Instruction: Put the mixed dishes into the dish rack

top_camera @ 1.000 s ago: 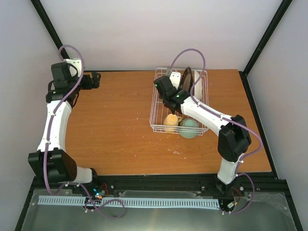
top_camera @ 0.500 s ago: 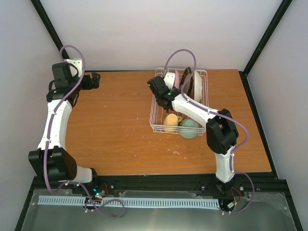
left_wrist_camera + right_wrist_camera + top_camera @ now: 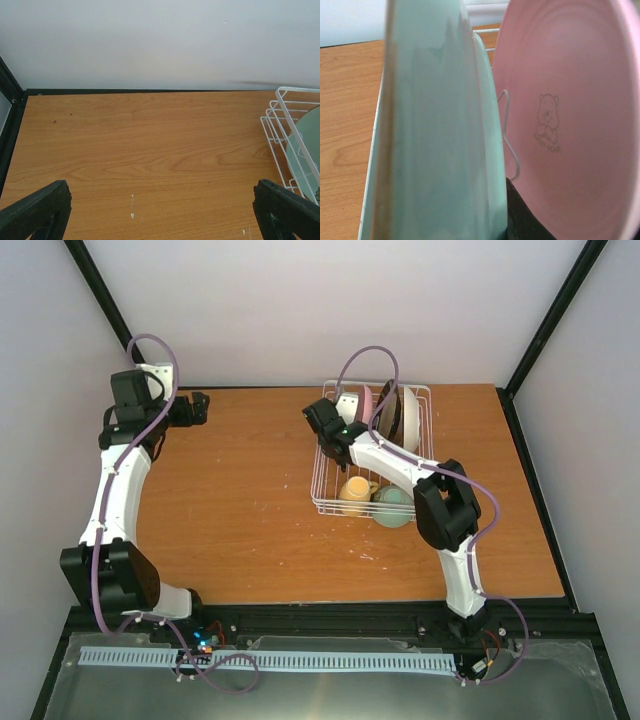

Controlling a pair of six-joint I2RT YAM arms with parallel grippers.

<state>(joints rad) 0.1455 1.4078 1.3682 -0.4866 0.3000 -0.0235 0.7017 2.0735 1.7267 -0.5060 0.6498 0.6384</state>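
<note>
The white wire dish rack (image 3: 322, 475) stands at the back right of the table. In its near end lie the yellow mug (image 3: 355, 490) and the pale green bowl (image 3: 392, 506). At its far end the pink plate (image 3: 367, 403), the dark-rimmed cream plate (image 3: 388, 410) and the white plate (image 3: 409, 416) stand upright. My right gripper (image 3: 326, 426) is at the rack's far left corner, shut on the mint green plate (image 3: 440, 130), held edge-on next to the pink plate (image 3: 570, 115). One finger (image 3: 525, 217) presses its face; the other is hidden. My left gripper (image 3: 196, 406) is open and empty at the table's far left.
The left wrist view shows bare wood tabletop (image 3: 150, 150), the back wall and the rack's left end (image 3: 280, 125) with the mint green plate (image 3: 306, 145) in it. Black frame posts stand at the table's corners. The right arm's forearm lies across the rack.
My right gripper has moved left and down to the rack's far left corner, carrying the mint green plate. The left arm has not moved.
</note>
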